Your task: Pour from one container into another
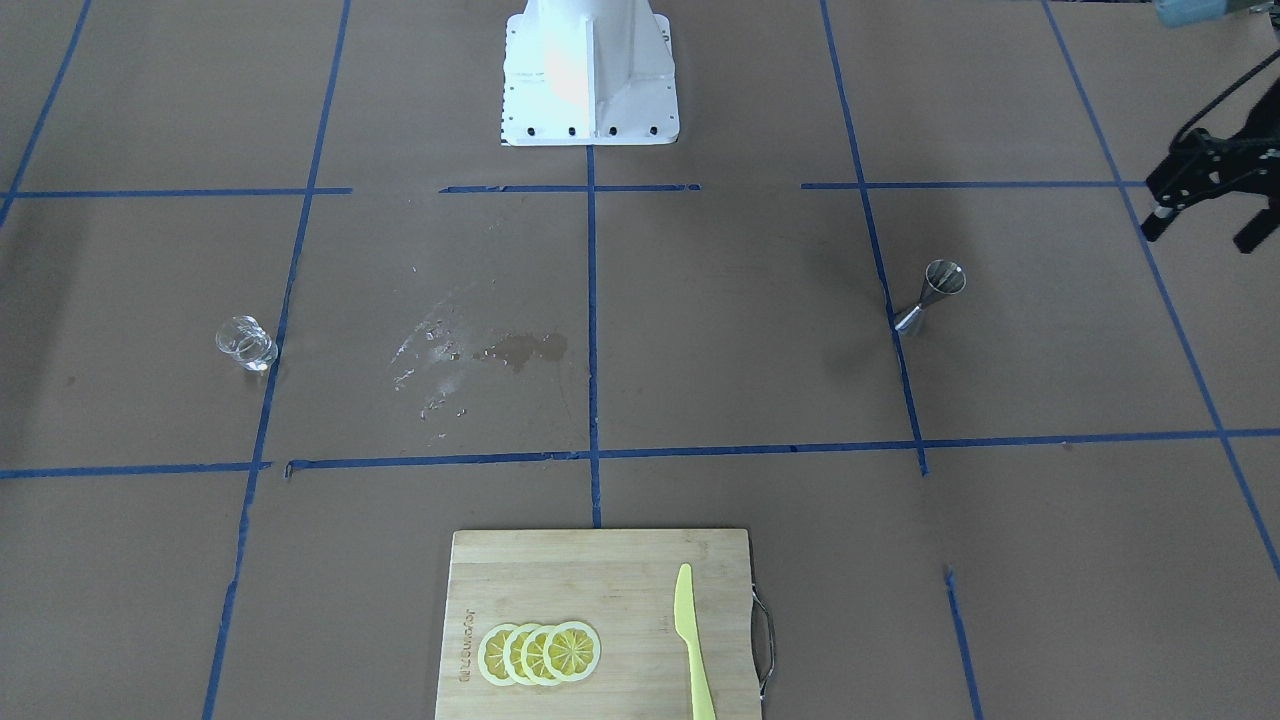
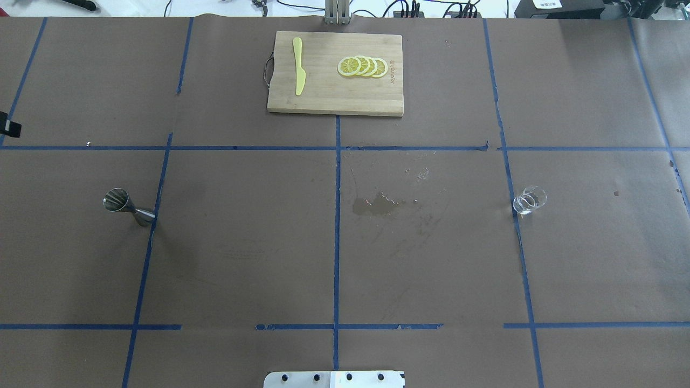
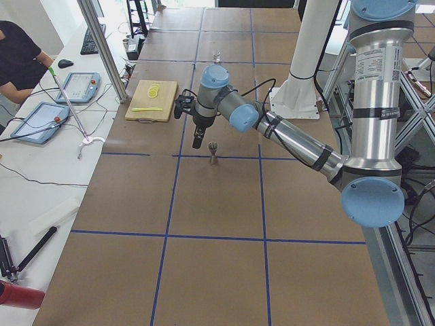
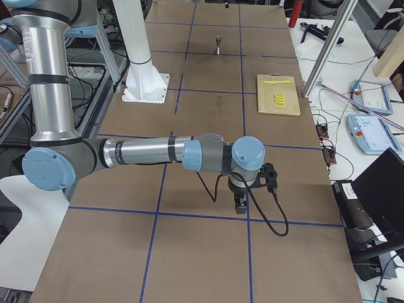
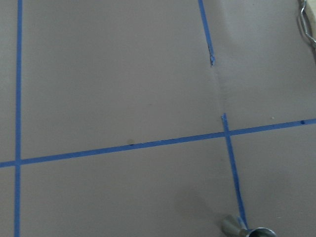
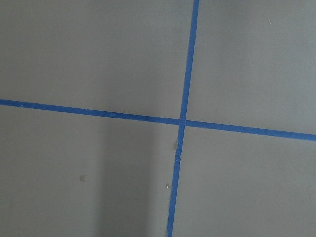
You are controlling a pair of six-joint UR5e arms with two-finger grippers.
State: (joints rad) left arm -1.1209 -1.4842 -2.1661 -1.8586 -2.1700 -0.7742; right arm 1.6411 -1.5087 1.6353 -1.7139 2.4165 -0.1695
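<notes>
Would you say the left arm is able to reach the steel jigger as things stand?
Likely yes: the left gripper hangs well above and to the side of the upright jigger, nothing stands between them, and its jaws look open.

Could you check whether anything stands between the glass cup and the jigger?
Nothing solid: only a wet patch lies between the glass cup and the jigger; the cutting board sits aside.
</notes>
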